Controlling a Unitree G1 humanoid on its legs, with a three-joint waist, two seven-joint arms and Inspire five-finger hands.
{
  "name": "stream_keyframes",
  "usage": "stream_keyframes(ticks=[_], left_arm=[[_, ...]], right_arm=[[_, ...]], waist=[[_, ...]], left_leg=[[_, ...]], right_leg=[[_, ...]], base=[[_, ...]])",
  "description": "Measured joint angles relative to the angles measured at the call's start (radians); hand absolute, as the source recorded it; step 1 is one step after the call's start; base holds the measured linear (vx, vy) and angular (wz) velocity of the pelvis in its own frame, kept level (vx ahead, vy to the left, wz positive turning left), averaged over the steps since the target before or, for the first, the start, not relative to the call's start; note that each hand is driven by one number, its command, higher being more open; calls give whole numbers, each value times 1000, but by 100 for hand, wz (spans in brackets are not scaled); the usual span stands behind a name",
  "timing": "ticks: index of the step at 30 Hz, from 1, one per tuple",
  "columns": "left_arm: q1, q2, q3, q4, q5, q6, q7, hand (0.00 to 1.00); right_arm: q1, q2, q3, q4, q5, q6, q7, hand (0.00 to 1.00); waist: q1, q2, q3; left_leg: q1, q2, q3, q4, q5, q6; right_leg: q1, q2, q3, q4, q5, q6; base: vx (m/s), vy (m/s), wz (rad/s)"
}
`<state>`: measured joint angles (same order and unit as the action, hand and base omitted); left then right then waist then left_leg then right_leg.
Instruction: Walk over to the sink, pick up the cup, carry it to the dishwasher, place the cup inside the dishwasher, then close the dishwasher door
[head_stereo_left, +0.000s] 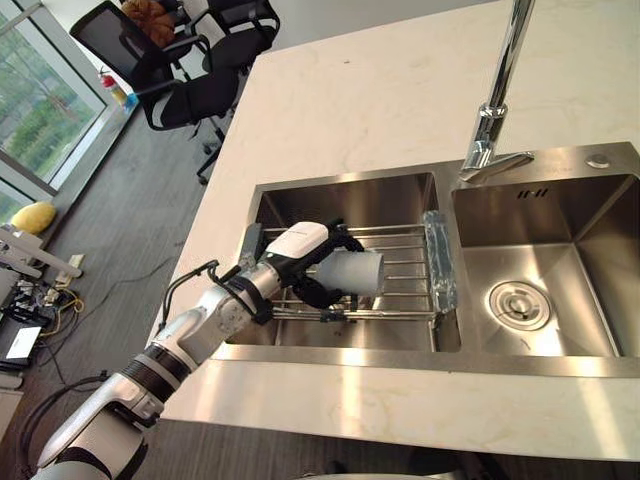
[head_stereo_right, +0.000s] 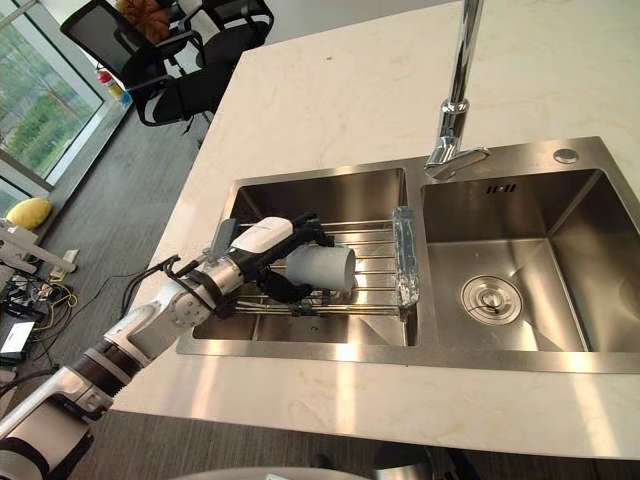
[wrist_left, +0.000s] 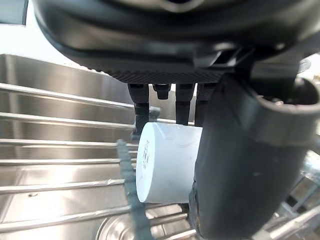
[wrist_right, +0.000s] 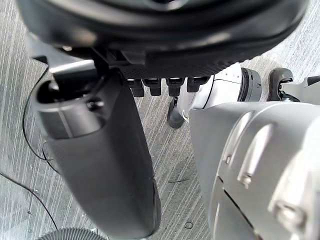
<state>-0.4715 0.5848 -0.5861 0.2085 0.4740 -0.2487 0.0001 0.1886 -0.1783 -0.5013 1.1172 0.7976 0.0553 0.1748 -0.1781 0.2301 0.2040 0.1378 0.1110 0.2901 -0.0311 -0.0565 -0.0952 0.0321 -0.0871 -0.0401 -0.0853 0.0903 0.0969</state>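
A pale grey cup (head_stereo_left: 350, 272) lies on its side on a wire rack (head_stereo_left: 405, 298) across the left basin of the steel double sink (head_stereo_left: 400, 358). My left hand (head_stereo_left: 300, 245) reaches in from the lower left. Its dark fingers curl over and under the cup, and the thumb presses against the cup's side. In the left wrist view the cup (wrist_left: 165, 165) sits between the fingers and the thumb (wrist_left: 240, 165), with its closed, printed base showing. My right hand (wrist_right: 100, 165) hangs over the floor, relaxed and holding nothing.
A tall chrome faucet (head_stereo_left: 495, 100) stands behind the divider between the basins. The right basin (head_stereo_left: 560, 260) has a round drain (head_stereo_left: 518, 304). A clear plastic piece (head_stereo_left: 438, 255) caps the rack's right end. The pale stone counter (head_stereo_left: 380, 90) surrounds the sink. Office chairs (head_stereo_left: 170, 70) stand at the far left.
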Motion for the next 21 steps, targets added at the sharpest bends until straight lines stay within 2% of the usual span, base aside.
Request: stream_keyframes(ticks=[8, 10, 15, 18, 21], left_arm=[[3, -100, -11, 23, 59, -2, 46, 0], [7, -115, -16, 45, 57, -11, 98, 0], [18, -129, -45, 94, 25, -42, 249, 0], [72, -126, -22, 56, -29, -61, 278, 0], [142, -126, 47, -57, -70, -73, 280, 0]], right_arm=[[-3, 4, 10, 2, 5, -5, -2, 100], [-8, 8, 15, 6, 5, -7, -2, 100], [-15, 13, 13, 15, 5, -17, -3, 100], [-15, 34, -5, 15, 5, -25, -4, 100], [-9, 67, -30, 18, 4, -30, -5, 100]], waist=[[-12, -12, 7], [-31, -14, 8], [-40, -22, 14], [-38, -30, 20], [-17, -53, 23]], left_leg=[[5, 7, 8, 1, -4, -3], [9, 11, 13, 1, -4, -4], [14, 15, 20, 3, -5, -5], [14, 17, 13, 9, -5, -5], [12, 20, 0, 16, -5, -5]], right_leg=[[2, 8, 7, 0, -2, -1], [2, 13, 12, 0, -2, -2], [5, 17, 18, 0, -1, -3], [12, 18, 11, 1, 0, -4], [21, 18, -4, 1, 1, -5]], base=[[0, 0, -2], [0, 0, -9], [-30, -25, -5], [-35, -29, 7], [-46, -33, 12]])
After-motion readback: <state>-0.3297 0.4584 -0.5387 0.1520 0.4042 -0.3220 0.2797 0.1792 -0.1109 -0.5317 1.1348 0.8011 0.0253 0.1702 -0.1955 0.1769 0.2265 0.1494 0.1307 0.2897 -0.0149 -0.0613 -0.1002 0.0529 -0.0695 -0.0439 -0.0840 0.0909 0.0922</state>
